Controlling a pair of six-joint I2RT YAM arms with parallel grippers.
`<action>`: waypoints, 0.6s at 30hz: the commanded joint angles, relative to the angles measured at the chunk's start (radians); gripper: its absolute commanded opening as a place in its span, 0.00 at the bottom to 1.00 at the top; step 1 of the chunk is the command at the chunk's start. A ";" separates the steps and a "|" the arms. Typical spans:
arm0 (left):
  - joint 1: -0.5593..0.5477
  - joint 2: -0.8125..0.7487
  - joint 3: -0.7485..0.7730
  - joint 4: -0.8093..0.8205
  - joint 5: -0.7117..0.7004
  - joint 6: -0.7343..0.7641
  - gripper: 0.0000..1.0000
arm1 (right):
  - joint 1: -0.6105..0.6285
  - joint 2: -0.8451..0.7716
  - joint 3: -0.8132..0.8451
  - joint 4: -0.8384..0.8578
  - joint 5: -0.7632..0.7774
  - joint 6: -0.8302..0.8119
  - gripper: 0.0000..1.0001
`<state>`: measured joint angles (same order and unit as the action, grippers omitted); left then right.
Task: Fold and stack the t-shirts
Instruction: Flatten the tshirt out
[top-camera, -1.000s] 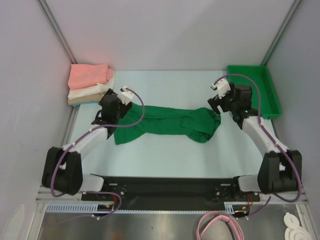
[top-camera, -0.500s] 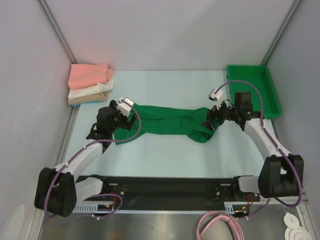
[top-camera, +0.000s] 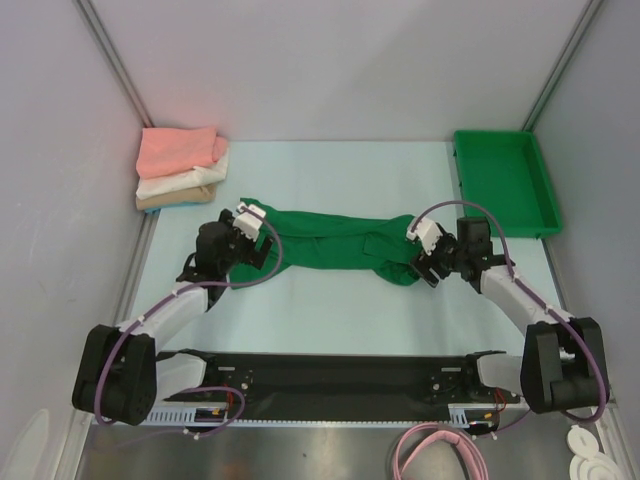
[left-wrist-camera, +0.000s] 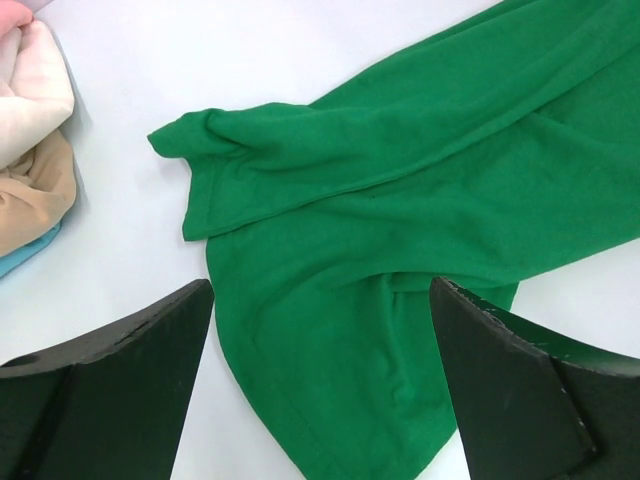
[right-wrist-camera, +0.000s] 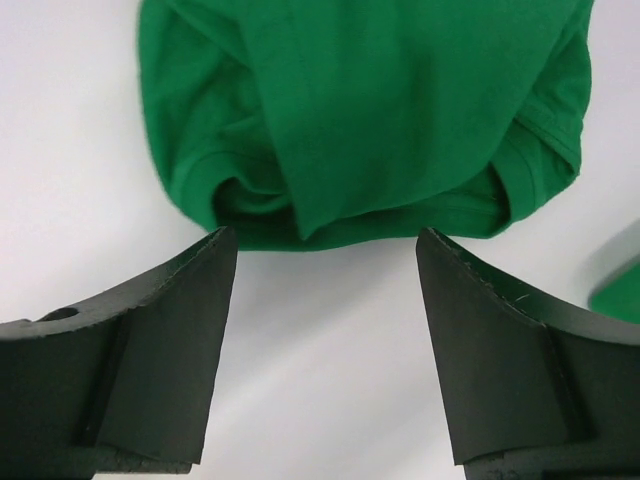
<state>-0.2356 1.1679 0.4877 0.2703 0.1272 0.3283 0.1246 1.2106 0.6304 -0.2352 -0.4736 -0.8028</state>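
**Both jaws spread at the ends of the green shirt**

From the overhead camera I see the dark green t-shirt (top-camera: 330, 240) lying unfolded across the middle of the pale counter (top-camera: 330, 300). It is stretched sideways into a long rumpled band between my two arms.

The left jaws are at the shirt's left end and stand wide apart, pinching nothing. On the left wrist camera the two black fingers (left-wrist-camera: 120, 380) frame the cloth (left-wrist-camera: 400, 250) below them, with a creased sleeve pointing toward the far-left corner. I cannot tell whether the fingertips touch the fabric.

The right jaws are at the shirt's right end, also spread and gripping nothing. On the right wrist camera the fingers (right-wrist-camera: 510, 360) sit over bare counter, and the bunched, doubled-over end of the shirt (right-wrist-camera: 370, 110) lies just beyond their tips.

The folded stack sits in the far-left corner, well apart from the green shirt. The salmon pink t-shirt (top-camera: 180, 150) is on top, the white t-shirt (top-camera: 185, 182) under it, then the tan t-shirt (top-camera: 170, 200) and a blue one at the bottom. The rigid green bin (top-camera: 505, 180) sits at the far right of the counter.
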 joint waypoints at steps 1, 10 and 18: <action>0.007 -0.037 0.003 0.049 0.017 -0.021 0.95 | 0.004 0.052 0.043 0.097 0.062 -0.009 0.75; 0.022 -0.048 -0.014 0.061 0.023 -0.025 0.95 | 0.055 0.142 0.092 0.086 0.125 -0.006 0.65; 0.028 -0.047 -0.009 0.058 0.028 -0.032 0.95 | 0.067 0.179 0.103 0.074 0.155 -0.009 0.63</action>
<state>-0.2153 1.1400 0.4858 0.2905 0.1349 0.3187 0.1871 1.3762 0.6926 -0.1810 -0.3408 -0.8059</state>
